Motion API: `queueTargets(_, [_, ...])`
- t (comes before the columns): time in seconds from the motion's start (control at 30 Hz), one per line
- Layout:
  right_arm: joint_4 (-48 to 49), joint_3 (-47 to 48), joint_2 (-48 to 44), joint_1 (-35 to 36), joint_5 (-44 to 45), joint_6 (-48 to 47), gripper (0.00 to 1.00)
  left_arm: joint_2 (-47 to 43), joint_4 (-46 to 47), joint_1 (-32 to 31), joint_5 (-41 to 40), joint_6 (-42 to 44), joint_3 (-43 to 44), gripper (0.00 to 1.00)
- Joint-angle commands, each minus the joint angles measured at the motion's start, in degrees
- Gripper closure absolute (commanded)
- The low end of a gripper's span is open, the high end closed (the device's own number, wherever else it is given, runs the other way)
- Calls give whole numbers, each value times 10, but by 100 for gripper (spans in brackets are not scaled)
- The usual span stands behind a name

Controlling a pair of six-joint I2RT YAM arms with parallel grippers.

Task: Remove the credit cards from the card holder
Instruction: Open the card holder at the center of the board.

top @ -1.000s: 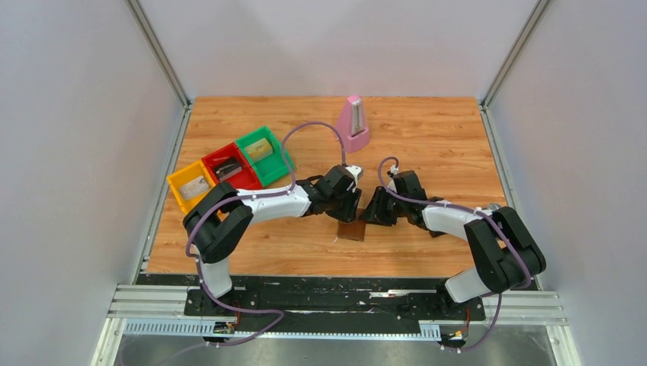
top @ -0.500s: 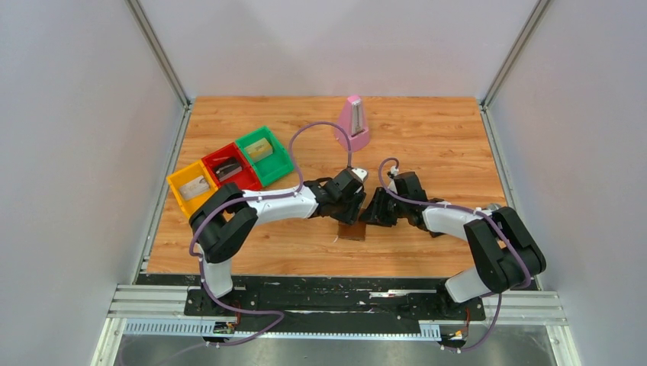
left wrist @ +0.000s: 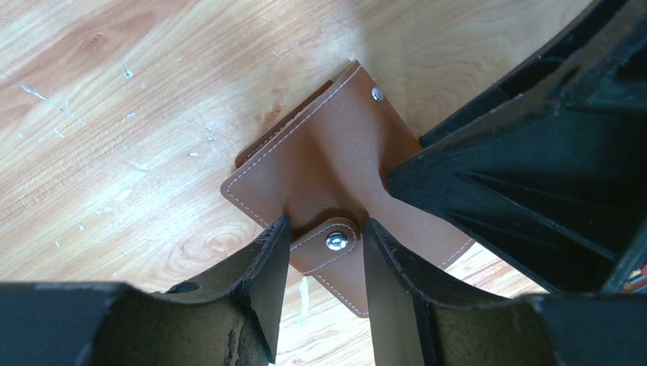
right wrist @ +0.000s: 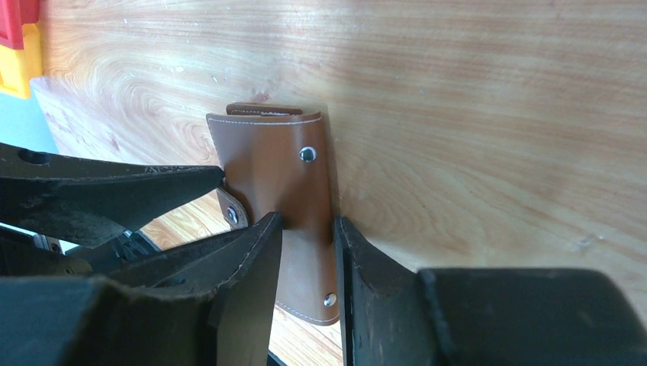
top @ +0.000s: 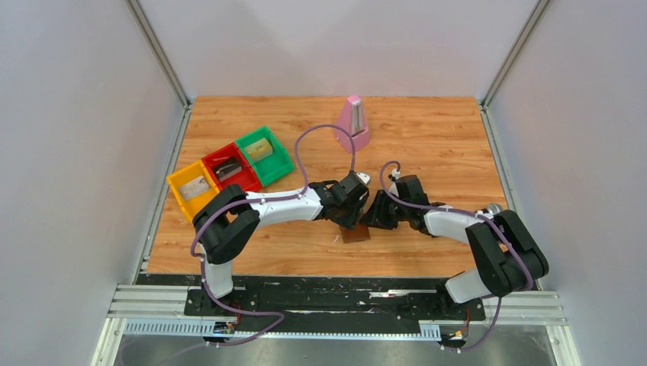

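Brown stitched-leather card holder (top: 355, 232) lies outer side up on the wooden table (top: 442, 145), between both grippers.
Far left, a row of yellow, red and green plastic trays (top: 286, 162) holds small items (top: 196, 185). The left gripper (left wrist: 324, 229) sets its fingers either side of the holder's snap-studded clasp tab (left wrist: 328, 248); whether they pinch it I cannot tell. The right gripper (right wrist: 307, 225) is clamped on the holder's edge.

Wood-grain table (top: 427, 130), plain grey walls (top: 76, 152), aluminium rails (top: 305, 297) at near edge.
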Motion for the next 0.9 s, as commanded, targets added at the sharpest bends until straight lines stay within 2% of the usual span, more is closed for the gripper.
queueTargets(0.0, [19, -11, -25, -1, -3, 0, 67, 18, -23, -6, -6, -19, 12, 53])
queueTargets(0.13, [19, -17, -36, -1, -2, 1, 67, 22, -24, -7, -8, -23, 9, 63])
queueTargets(0.2, [19, -20, -39, -1, -3, 3, 67, 22, -24, -8, -9, -22, 8, 71])
queueTargets(0.27, [19, -21, -42, -1, -4, 4, 67, 19, -28, -8, -14, -20, 10, 83])
queueTargets(0.4, [20, -24, -47, -1, -6, 5, 66, 5, -25, -8, -18, -10, 8, 98])
queueTargets(0.67, [-21, -13, -76, -1, -4, -2, 65, -49, 2, -8, 0, -26, -12, 100])
queueTargets(0.87, [-79, 7, -120, -1, 5, -15, 59, -117, 51, -7, 8, -39, -50, 100])
